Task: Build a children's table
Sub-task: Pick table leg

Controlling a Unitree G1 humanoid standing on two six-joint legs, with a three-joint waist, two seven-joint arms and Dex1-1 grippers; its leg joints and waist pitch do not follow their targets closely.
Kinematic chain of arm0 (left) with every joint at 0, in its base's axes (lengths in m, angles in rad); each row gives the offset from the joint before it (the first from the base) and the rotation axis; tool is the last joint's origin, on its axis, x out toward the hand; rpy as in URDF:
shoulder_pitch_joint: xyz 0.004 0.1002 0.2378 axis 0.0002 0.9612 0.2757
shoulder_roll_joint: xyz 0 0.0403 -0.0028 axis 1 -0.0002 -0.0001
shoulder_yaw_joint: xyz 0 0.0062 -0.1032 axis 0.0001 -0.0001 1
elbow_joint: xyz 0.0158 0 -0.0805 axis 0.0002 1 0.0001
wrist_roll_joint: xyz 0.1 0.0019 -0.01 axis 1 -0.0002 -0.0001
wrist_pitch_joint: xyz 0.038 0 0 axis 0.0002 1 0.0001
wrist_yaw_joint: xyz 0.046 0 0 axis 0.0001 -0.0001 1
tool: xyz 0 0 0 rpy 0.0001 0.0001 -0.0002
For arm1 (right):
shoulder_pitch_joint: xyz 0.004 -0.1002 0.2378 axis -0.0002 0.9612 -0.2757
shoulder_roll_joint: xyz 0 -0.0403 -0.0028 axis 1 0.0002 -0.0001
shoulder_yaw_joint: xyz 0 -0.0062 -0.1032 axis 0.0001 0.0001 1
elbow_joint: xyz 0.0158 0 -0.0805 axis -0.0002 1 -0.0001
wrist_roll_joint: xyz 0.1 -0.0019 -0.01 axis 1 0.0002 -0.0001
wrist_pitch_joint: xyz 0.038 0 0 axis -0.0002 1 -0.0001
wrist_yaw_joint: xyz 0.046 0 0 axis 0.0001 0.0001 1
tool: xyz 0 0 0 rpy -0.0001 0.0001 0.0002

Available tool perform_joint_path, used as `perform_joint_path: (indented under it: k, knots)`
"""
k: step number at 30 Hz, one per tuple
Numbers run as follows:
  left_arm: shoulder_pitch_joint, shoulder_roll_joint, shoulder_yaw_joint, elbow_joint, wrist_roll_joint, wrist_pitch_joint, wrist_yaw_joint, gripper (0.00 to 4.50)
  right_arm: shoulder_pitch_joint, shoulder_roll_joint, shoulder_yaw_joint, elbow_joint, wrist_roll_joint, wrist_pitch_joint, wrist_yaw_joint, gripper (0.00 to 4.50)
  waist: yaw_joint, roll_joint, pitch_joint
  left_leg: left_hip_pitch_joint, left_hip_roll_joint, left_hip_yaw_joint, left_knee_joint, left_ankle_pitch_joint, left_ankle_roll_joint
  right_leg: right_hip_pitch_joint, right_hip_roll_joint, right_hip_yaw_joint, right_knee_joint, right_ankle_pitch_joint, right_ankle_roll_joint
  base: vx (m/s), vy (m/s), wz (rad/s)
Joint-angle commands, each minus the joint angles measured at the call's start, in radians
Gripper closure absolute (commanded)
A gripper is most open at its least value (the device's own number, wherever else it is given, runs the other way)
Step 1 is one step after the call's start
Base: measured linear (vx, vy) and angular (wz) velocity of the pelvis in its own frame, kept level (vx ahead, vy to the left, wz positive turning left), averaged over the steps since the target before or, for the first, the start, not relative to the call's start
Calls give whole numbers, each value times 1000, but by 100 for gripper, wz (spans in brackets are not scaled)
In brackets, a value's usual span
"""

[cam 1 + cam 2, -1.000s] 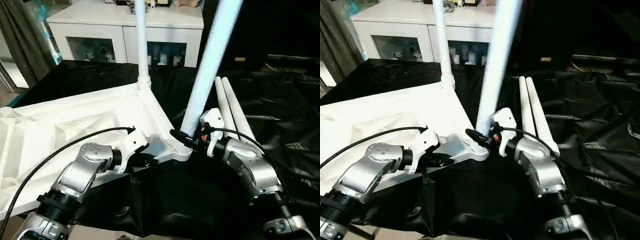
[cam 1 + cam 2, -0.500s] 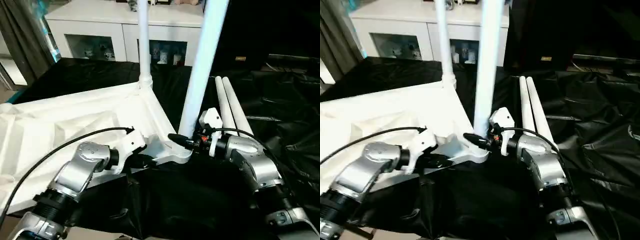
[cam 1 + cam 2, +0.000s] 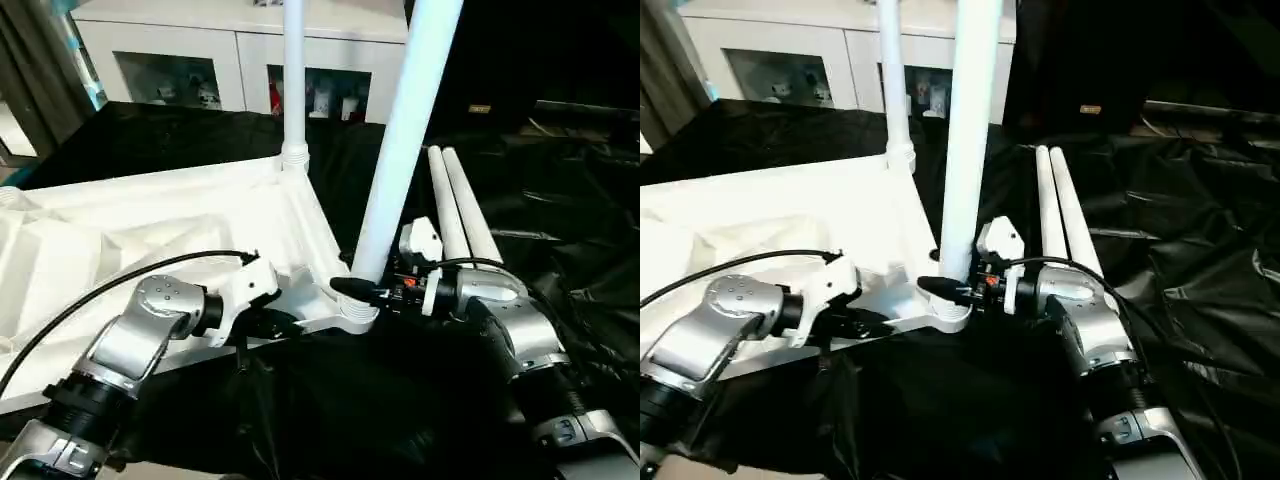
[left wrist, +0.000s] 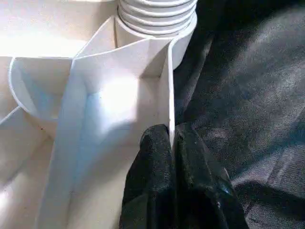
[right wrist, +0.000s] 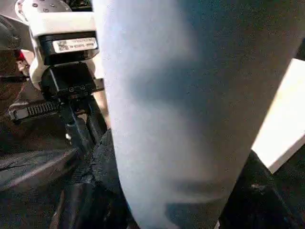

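– What's on the black cloth?
– The upturned tabletop, two legs lying beside it.
– The grippers?
– Left gripper pinches the tabletop's rim; right gripper clasps the near leg standing in its corner socket.

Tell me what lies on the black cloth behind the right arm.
Two loose white legs lie side by side on the black cloth. Their near ends are covered by the right arm's wrist.
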Motion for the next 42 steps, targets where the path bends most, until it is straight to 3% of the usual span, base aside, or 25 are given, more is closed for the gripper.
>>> perform_joint_path:
  k: [1, 7, 11, 12, 13, 14, 15, 16, 17, 18, 19, 20, 22, 24, 25, 26, 27, 28, 29, 30, 31, 33, 34, 36, 42]
  knots:
    - [-34, -20, 1, -38, -31, -2, -1, 450, 67, -1, 49, 102, -76, 67, -68, 259, -6, 8, -12, 24, 44, -20, -92, -522, -20, 7, -47, 37, -91, -505, -154, 0, 0, 0]
    - [-65, -57, 38, -24, 9, 53, 133, 450, 59, 43, 15, 100, -134, 89, -271, 259, -17, 7, 19, 49, 33, -44, -89, -662, -45, -15, -56, 11, -142, -868, -26, -50, -1, -3]
    - [-89, -100, 60, -54, 38, 164, 244, 450, 44, 104, -26, 104, -140, 141, -446, 259, -29, 29, 29, 45, 47, -60, -128, -758, -57, 28, -43, -34, -138, -697, -44, -66, 36, -9]
    - [-94, -117, 66, -65, 45, 192, 278, 450, 37, 121, -34, 115, -141, 156, -492, 259, -29, 45, 36, 30, 61, -61, -161, -836, -68, 49, -33, -40, -104, -574, -73, -64, 41, -6]
    - [-94, -117, 66, -65, 45, 192, 278, 450, 37, 121, -34, 115, -141, 156, -492, 259, -18, 49, 40, 3, 74, -49, -204, -894, -75, 78, -16, -43, -30, -447, -92, -117, 17, 5]
    - [-114, -178, 76, -90, 62, 278, 370, 450, -4, 169, -69, 188, -136, 176, -611, 259, 26, 51, 34, -27, 87, -15, -245, -905, -66, 98, -7, -10, 79, -326, -94, -95, -62, 23]
    - [-119, -191, 78, -95, 65, 297, 390, 450, -13, 178, -75, 206, -136, 179, -635, 259, 29, 36, 41, -13, 75, 14, -243, -831, -68, 70, -11, 18, 70, -411, -92, -95, -62, 23]
    - [-130, -229, 82, -105, 73, 345, 439, 450, -38, 199, -87, 250, -132, 183, -676, 259, 12, -18, 45, 161, -15, -2, 33, -504, -53, -107, -112, 27, -209, -985, -57, -3, -107, 16]
    - [-136, -255, 83, -109, 79, 372, 469, 450, -55, 211, -91, 279, -131, 182, -698, 259, 1, -13, 62, 51, -48, -80, 81, -102, 23, -1, -170, 70, -189, -1068, -84, 60, 6, -44]
    - [-139, -267, 84, -111, 82, 383, 482, 450, -63, 216, -93, 292, -131, 180, -708, 259, 11, -1, 51, -12, -20, -95, 40, -81, 8, 84, -182, 65, -136, -957, -84, 60, 6, -44]
    - [-149, -316, 76, -114, 106, 428, 552, 450, -98, 244, -100, 342, -140, 171, -757, 259, 16, 29, 25, -9, 23, -90, -56, -82, -51, 100, -99, 17, -76, -514, -134, 27, 92, -39]
    - [-149, -318, 77, -114, 107, 428, 554, 450, -99, 245, -100, 343, -140, 170, -759, 259, -5, 31, 26, 40, 27, -78, -73, -267, -48, 43, -38, 3, -56, -299, -175, -13, 34, 21]
    - [-154, -366, 76, -111, 125, 457, 619, 450, -127, 270, -104, 376, -145, 162, -796, 259, -17, 31, 42, 61, 29, -55, -86, -478, -38, 27, -38, 4, -78, -283, -218, -13, 7, 21]
    - [-159, -389, 71, -103, 134, 470, 647, 450, -142, 288, -104, 389, -151, 159, -809, 259, -33, 25, 71, 101, 17, -58, -88, -718, -33, -3, -28, -43, -142, -666, -85, -63, -15, 4]
    - [-161, -395, 68, -99, 140, 475, 657, 450, -150, 295, -101, 395, -158, 156, -813, 259, -56, 36, 72, 107, 20, -70, -96, -821, -26, 14, -3, -111, -166, -696, 3, -72, 0, -8]
    - [-162, -396, 66, -99, 144, 478, 662, 450, -154, 299, -98, 401, -162, 152, -814, 259, -51, 59, 75, 61, 45, -70, -145, -902, -24, 62, 9, -126, -103, -582, -6, -88, 13, -4]
    - [-161, -396, 65, -100, 145, 481, 663, 450, -157, 302, -97, 403, -162, 151, -814, 259, 15, 89, 61, -40, 58, -43, -200, -1018, -28, 137, -2, -84, 86, -155, -76, -88, 13, -4]
    - [-163, -393, 66, -100, 145, 486, 665, 450, -163, 305, -99, 413, -163, 148, -816, 259, 0, 48, 46, 51, 57, -35, -190, -909, 0, 69, -12, -11, 72, -225, -70, 11, -67, 15]
    - [-164, -391, 66, -101, 145, 489, 668, 450, -167, 306, -100, 420, -163, 146, -816, 259, 3, 11, 30, 99, 33, -44, -132, -765, -17, 35, -52, 25, -12, -450, -55, 82, -161, 4]
    - [-166, -385, 67, -101, 144, 494, 672, 450, -175, 308, -103, 434, -163, 140, -817, 259, 14, -4, 37, 75, -3, -41, -52, -417, 24, 20, -116, 51, -121, -832, -56, 82, -161, 4]
    - [-166, -382, 68, -102, 143, 495, 672, 450, -179, 309, -104, 440, -164, 138, -816, 259, 28, -9, 28, 34, 11, -51, -52, -198, 34, 50, -130, 59, -128, -884, -59, 71, -106, -20]
    - [-167, -374, 70, -100, 141, 493, 672, 450, -184, 308, -105, 450, -166, 134, -813, 259, 33, 6, 14, 10, 26, -50, -79, -66, 6, 60, -72, 30, -76, -518, -109, 84, -56, -15]
    - [-167, -369, 72, -99, 140, 489, 669, 450, -187, 308, -107, 457, -170, 132, -808, 259, 30, 15, 5, 21, 33, -42, -77, -94, 9, 51, -62, 29, -65, -366, -154, 0, 0, 0]
    - [-167, -362, 73, -96, 139, 482, 664, 450, -191, 308, -107, 463, -175, 130, -802, 259, 22, 19, 6, 16, 33, -33, -84, -245, -19, 51, -53, 29, -65, -411, -182, 0, 0, 0]
    - [-178, -336, 80, -83, 130, 459, 645, 450, -208, 309, -99, 484, -186, 117, -767, 259, 18, 21, -12, 16, 38, -30, -89, -269, -39, 56, -44, 26, -59, -280, -197, 0, 0, 0]
